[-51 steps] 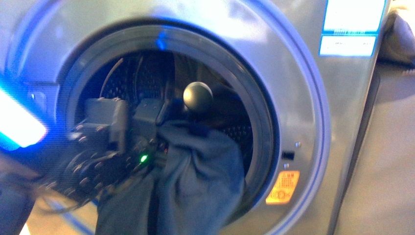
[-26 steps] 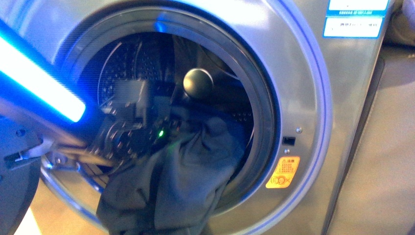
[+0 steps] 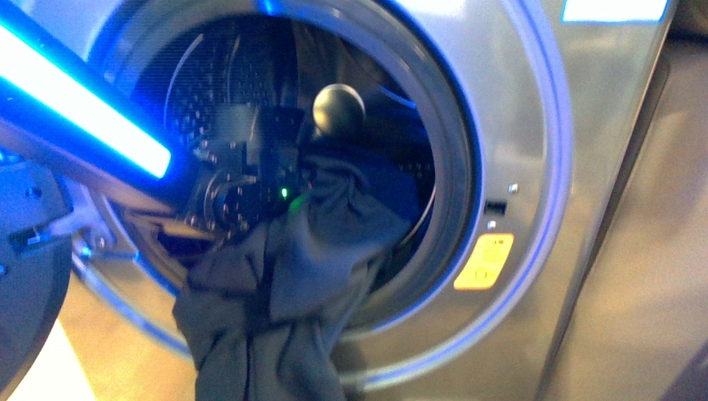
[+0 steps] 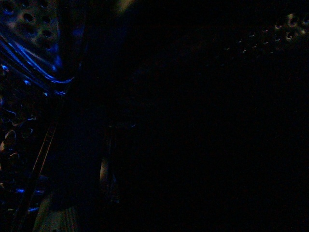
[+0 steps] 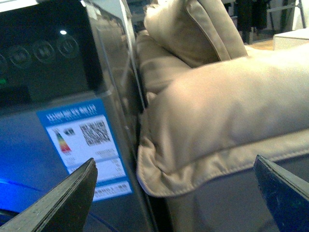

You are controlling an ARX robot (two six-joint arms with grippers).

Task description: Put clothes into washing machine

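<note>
The silver-grey washing machine (image 3: 534, 125) fills the front view, its porthole open onto the perforated steel drum (image 3: 209, 75). The dark blue-grey clothes (image 3: 292, 276) hang over the lower rim, partly inside the mouth and partly drooping outside. My left gripper (image 3: 250, 138) reaches into the drum mouth and is shut on the clothes; its fingers are hidden. The left wrist view is dark. My right gripper (image 5: 178, 203) is open and empty, off to the machine's side by the blue energy label (image 5: 84, 145) and black control panel (image 5: 43, 53).
A gold-grey round ball (image 3: 338, 107) shows in the drum mouth above the clothes. A bright blue-lit bar (image 3: 75, 109) crosses the left, with the open door (image 3: 25, 276) below. An orange warning sticker (image 3: 482, 261) sits right of the porthole. Beige padded cloth (image 5: 217, 106) lies against the machine's side.
My left gripper has moved right and further into the drum mouth, carrying the clothes' top higher. The whole machine has shifted up in the view.
</note>
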